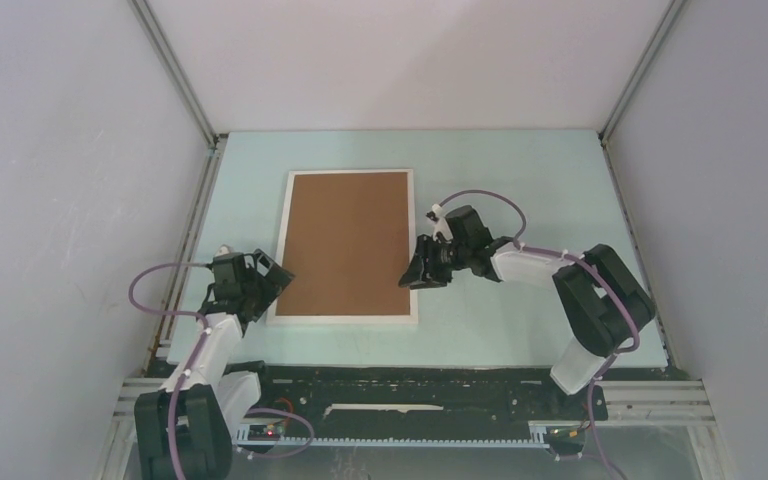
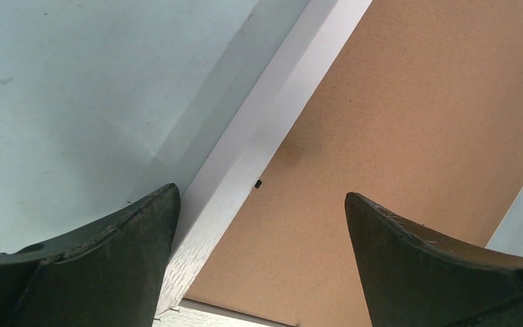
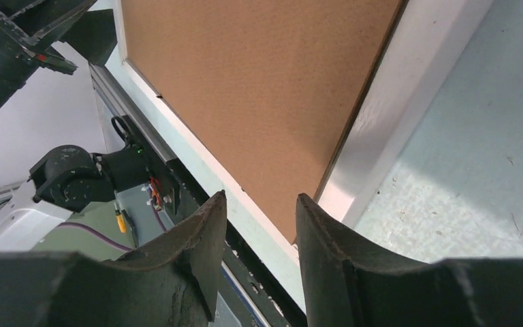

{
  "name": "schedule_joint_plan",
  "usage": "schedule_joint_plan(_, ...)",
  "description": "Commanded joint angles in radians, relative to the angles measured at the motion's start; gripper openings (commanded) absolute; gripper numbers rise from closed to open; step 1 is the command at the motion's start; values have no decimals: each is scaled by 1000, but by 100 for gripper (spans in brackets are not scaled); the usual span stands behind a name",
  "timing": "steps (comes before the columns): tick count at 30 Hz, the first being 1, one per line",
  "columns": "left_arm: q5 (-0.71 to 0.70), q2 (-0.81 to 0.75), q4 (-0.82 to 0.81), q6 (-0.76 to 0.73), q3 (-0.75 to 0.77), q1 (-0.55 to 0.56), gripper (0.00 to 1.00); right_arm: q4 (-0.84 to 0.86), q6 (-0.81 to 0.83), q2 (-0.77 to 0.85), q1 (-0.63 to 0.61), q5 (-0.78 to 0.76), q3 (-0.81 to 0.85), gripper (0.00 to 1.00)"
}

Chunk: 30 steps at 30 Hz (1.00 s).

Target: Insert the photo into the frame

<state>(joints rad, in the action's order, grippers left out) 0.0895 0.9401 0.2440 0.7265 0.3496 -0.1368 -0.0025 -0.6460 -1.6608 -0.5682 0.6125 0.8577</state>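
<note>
Now, backing board (image 1: 345, 243) inside frame (image 1: 281, 245)

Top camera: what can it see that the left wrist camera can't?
Only the top camera shows the whole frame and the right end effector at its right edge. Only the left wrist camera shows a tiny black mark on the frame's inner edge, and the left end effector up close, fingers wide apart. Both show the white frame, the brown board and the table.
</note>
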Motion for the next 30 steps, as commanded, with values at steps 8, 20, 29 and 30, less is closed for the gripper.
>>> schedule_joint_plan(8,15,-2,2,1,19,12,100,57,-21,-83,-4,11,27,50)
schedule_joint_plan(20,36,13,-29,26,2,45,100,328,-226,26,-69,145,-18,48)
schedule_joint_plan(29,29,-9,-20,19,-1,54,100,377,-280,44,-111,156,-19,46)
schedule_joint_plan(30,25,-12,-15,14,-1,54,100,370,-274,46,-110,151,-19,46)
